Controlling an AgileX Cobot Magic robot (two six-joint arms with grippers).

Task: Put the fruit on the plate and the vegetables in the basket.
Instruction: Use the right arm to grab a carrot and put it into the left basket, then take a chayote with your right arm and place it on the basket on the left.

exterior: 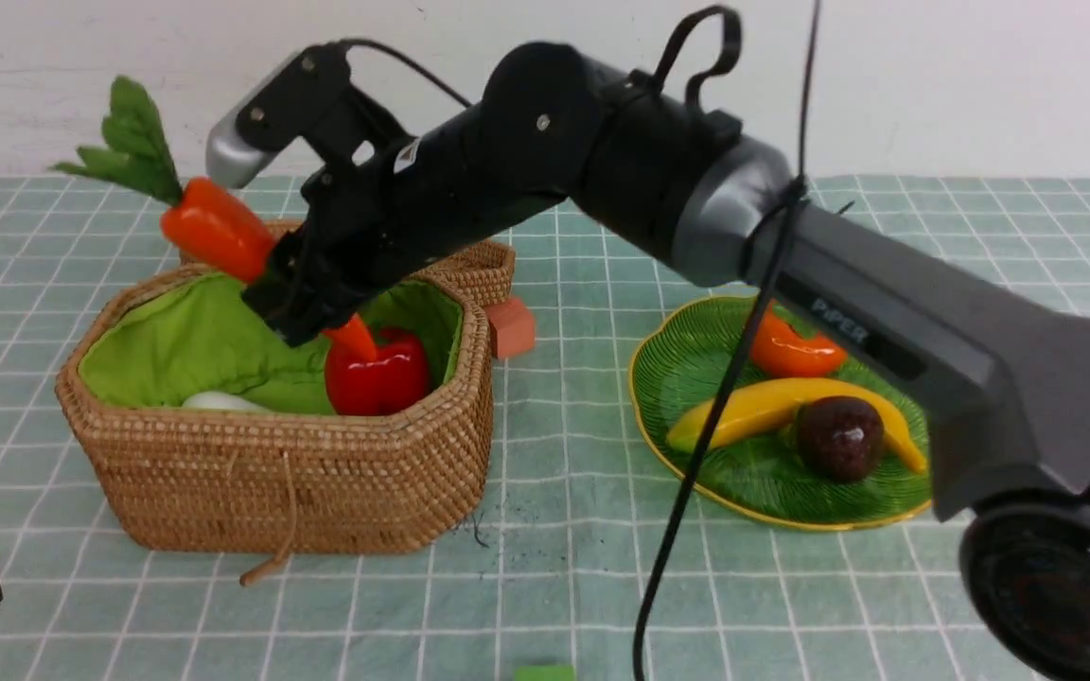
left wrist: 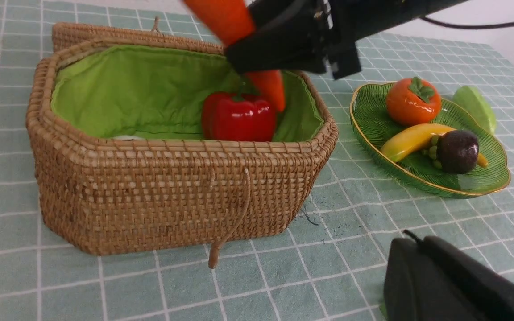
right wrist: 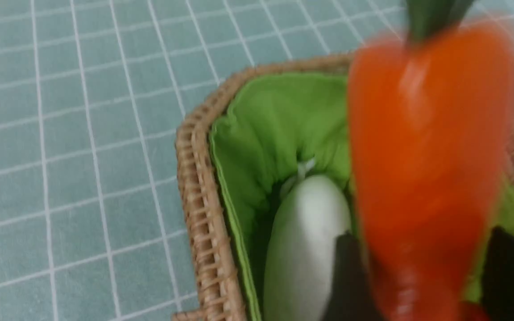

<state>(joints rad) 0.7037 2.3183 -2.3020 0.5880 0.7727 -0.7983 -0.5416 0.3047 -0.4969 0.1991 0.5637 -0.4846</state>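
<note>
Hanging over the open basket (exterior: pixel 290 482), the right pincer (exterior: pixel 304 317) has the carrot (exterior: pixel 214 227) between its jaws, tilted, with the orange tip pointing down into the basket and the green top sticking up and out past the basket's left rim. The jaws stand spread: in the blurred right wrist view one finger (right wrist: pixel 346 276) lies just beside the carrot, and a strip of the green lining shows between the carrot and the other finger. Inside the basket the red bell pepper (exterior: pixel 384 378) sits against the right end, right under the carrot's tip, and the white radish (right wrist: pixel 304 249) lies low at the left end. The wicker lid (exterior: pixel 479 270) is folded back behind the basket. To the right of the basket, apart from it on the table (exterior: pixel 554 567), the green plate (exterior: pixel 687 378) carries the persimmon (exterior: pixel 791 352), the banana (exterior: pixel 763 405) and the mangosteen (exterior: pixel 840 435). The mangosteen rests against the banana. The light green gourd (left wrist: pixel 475 107) lies on the table just past the plate's rim, on the side away from the basket. The left pincer (left wrist: pixel 422 263) hangs high in front of the basket, pressed together.
</note>
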